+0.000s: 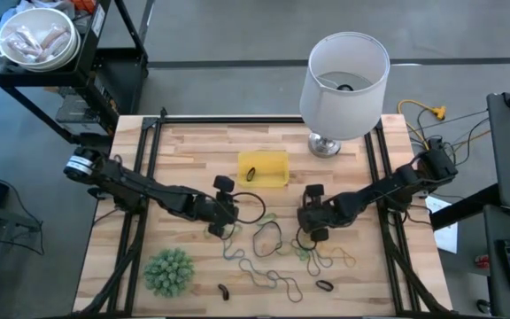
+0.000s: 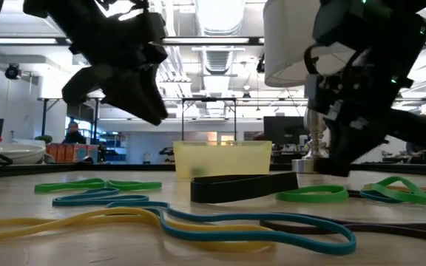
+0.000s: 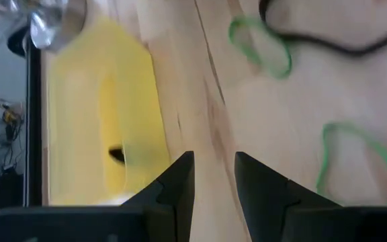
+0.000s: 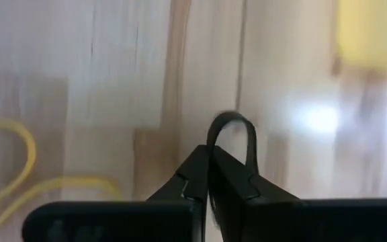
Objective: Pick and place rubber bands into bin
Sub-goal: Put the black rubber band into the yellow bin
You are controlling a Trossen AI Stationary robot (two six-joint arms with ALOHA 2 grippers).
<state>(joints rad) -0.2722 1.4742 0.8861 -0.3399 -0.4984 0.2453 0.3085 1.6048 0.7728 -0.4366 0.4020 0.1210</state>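
Pick step: right gripper pinched closed on 1 dark rubber band mid-table; left gripper slightly apart, empty. Next: carry to bin near table's far edge, release.

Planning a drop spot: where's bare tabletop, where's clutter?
Bare: the strip between left table edge and yellow bin, and right of the lamp base. Crowded: rubber bands between both grippers, running forward beside the spiky green ball.

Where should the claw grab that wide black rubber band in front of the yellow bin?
Probably mid-length, from straight above: the black band stands on edge as an open, roundish loop, so the claw should pinch just one wall.
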